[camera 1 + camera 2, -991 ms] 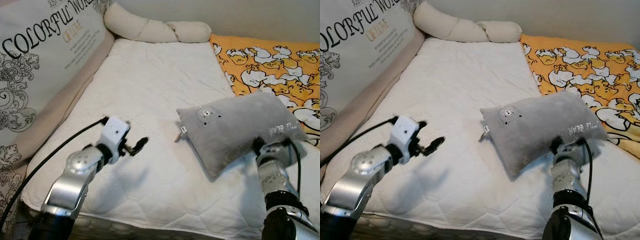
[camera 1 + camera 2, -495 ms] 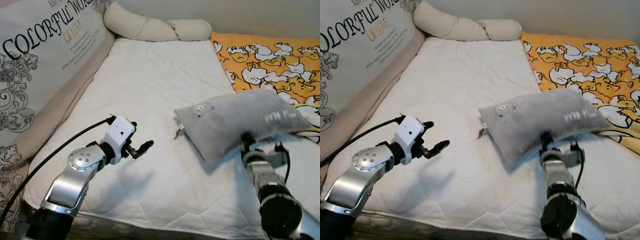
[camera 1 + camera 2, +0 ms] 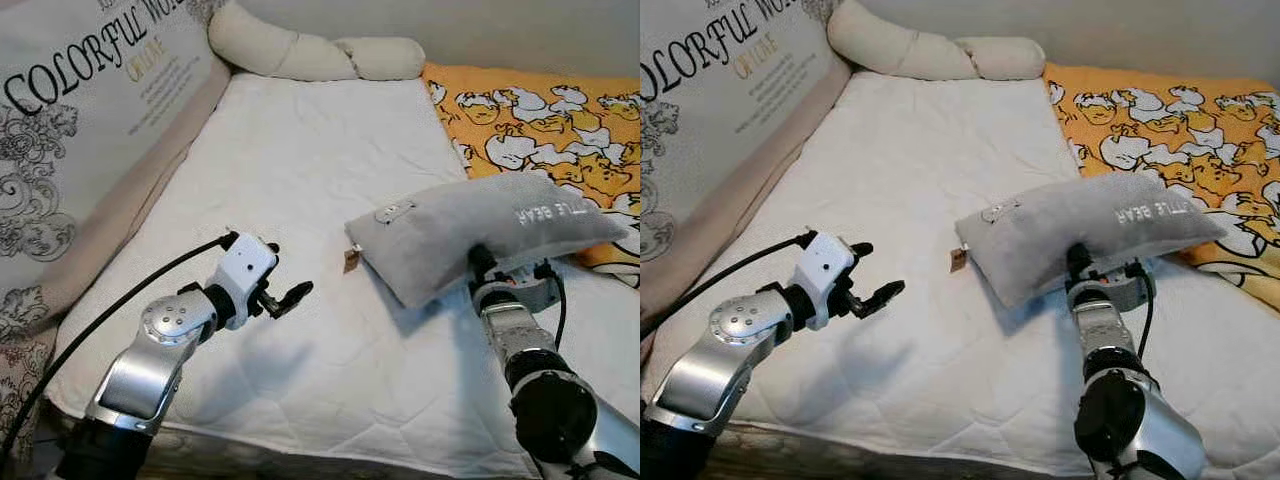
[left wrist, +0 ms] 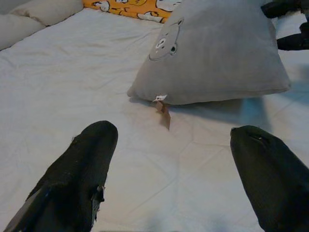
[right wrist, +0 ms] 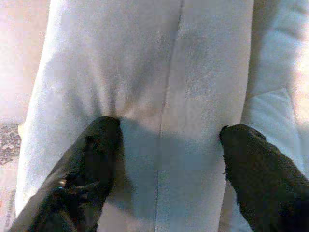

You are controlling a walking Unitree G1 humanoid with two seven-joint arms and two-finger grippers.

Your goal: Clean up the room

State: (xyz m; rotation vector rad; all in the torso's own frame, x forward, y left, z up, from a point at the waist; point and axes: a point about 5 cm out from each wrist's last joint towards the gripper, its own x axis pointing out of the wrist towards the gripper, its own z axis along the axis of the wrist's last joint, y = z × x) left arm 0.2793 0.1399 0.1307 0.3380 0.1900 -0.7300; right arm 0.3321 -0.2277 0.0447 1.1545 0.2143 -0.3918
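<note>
While our right gripper (image 5: pixel 164 159) is clamping its two black fingers (image 5: pixel 96 145) on the lower edge of the grey bear pillow (image 3: pixel 480 235), we are holding that pillow lifted a little above the white quilted mattress (image 3: pixel 300 170), with its shadow falling on the sheet just beneath. The pillow is lying nearly flat in the air, its printed lettering facing up on the side nearer the orange duck-print blanket (image 3: pixel 540 110), and its small bear face (image 4: pixel 166 41) sitting toward the corner nearer our left arm. A small brown tag (image 3: pixel 352 259) is hanging from that corner, just above the mattress.

In the right wrist view the grey fabric is bunching between the two fingers, which are pressing into it from both sides.

Our left gripper (image 3: pixel 285 297) is hovering over the bare middle of the mattress, well apart from the pillow, with its fingers (image 4: pixel 82 169) spread wide and holding nothing. In the left wrist view we are looking between them at the pillow's tagged corner and the brown tag dangling from it.

A long cream bolster (image 3: pixel 310 55) is lying across the far end of the bed, touching the blanket's far corner. A large printed cushion (image 3: pixel 80 130) with black lettering and grey scrollwork is leaning along the bed's left edge, beside our left arm.
</note>
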